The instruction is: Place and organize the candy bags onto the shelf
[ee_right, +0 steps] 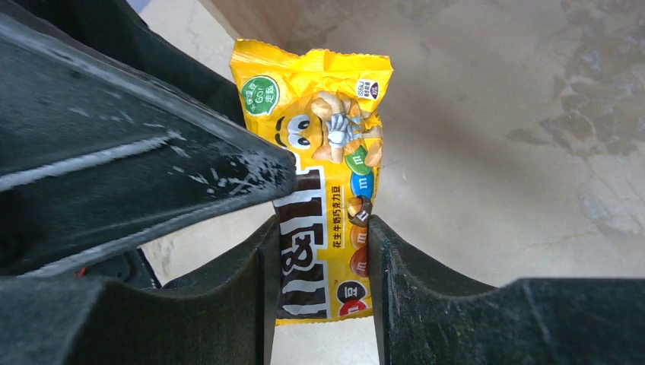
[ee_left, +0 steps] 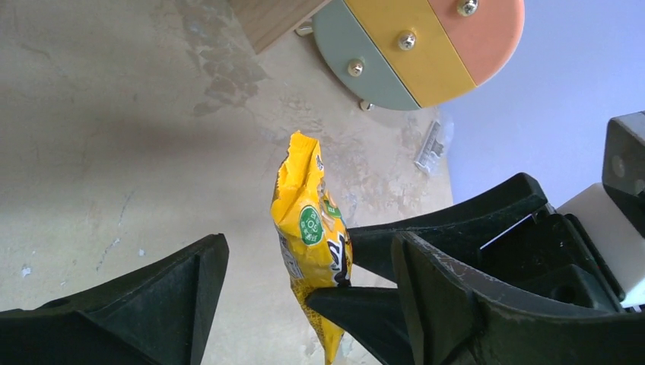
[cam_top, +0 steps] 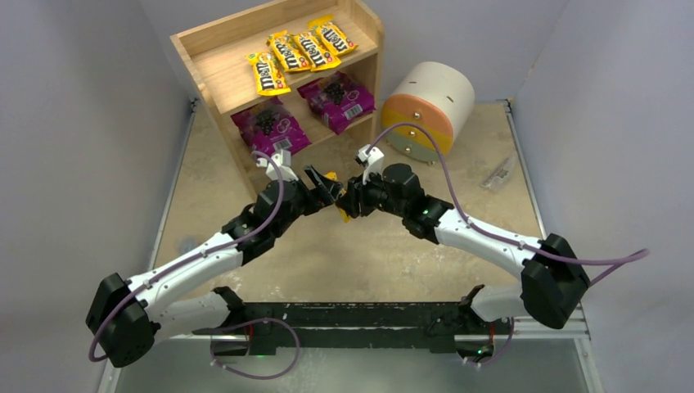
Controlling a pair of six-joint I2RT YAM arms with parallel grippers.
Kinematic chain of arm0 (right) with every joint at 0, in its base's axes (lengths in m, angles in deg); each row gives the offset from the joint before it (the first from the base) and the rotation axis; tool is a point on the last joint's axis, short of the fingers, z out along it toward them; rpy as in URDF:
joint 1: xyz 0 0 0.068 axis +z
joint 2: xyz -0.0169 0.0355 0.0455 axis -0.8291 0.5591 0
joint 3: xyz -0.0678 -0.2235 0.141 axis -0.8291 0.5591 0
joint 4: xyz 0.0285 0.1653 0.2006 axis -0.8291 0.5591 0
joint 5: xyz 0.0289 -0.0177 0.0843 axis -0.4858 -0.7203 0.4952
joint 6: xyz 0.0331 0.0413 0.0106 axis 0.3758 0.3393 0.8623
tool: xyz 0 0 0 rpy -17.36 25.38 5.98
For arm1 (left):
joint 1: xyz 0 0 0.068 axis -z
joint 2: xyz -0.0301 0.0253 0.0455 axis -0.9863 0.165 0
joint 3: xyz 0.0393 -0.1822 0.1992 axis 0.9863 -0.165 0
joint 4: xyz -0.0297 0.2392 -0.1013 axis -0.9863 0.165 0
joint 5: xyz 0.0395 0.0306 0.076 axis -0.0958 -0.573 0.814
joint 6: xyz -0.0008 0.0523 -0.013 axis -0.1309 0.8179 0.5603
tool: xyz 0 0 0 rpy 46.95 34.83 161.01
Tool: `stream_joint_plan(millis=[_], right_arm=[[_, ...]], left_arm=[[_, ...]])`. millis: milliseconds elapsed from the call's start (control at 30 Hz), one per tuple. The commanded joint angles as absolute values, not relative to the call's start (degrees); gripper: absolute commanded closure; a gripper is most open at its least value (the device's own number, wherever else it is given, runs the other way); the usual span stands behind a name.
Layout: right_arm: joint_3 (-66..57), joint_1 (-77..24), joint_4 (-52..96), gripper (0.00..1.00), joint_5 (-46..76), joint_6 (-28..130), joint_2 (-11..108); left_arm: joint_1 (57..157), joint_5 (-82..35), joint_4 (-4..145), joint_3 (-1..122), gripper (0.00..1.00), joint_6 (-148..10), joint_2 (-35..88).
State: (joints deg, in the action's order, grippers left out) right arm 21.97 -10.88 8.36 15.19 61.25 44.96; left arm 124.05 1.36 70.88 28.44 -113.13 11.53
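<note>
One yellow M&M's packet point(ee_right: 327, 175) hangs upright between my two grippers above the table, in front of the wooden shelf point(cam_top: 205, 51). My right gripper point(ee_right: 323, 226) is shut on its lower half, one finger on each long edge. My left gripper point(ee_left: 308, 243) is open around the same packet point(ee_left: 308, 228), its fingers point(ee_left: 152, 304) apart from it. In the top view the grippers, left point(cam_top: 321, 184) and right point(cam_top: 348, 201), meet tip to tip. Several yellow packets point(cam_top: 299, 51) lie on the upper tier. Two magenta bags point(cam_top: 270, 124) point(cam_top: 335, 98) lie on the lower tier.
A round white drum point(cam_top: 430, 102) with orange, yellow and green drawer fronts point(ee_left: 426, 46) stands right of the shelf. A small grey object point(cam_top: 497, 176) lies on the table at the far right. Grey walls close in on both sides.
</note>
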Motion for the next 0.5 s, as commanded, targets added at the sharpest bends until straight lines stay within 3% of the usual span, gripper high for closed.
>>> stream_joint_plan(millis=[0,467], right_arm=[[22.23,-10.32,3.93,0.55,18.76,62.26,43.51],[20.43,-10.21,1.84,0.56,20.25,62.92,43.67]], left_arm=[[123.79,-0.43,66.17,27.74,0.23,-114.83,11.79],[123.66,-3.88,64.77,28.19,0.73,-115.47,13.42]])
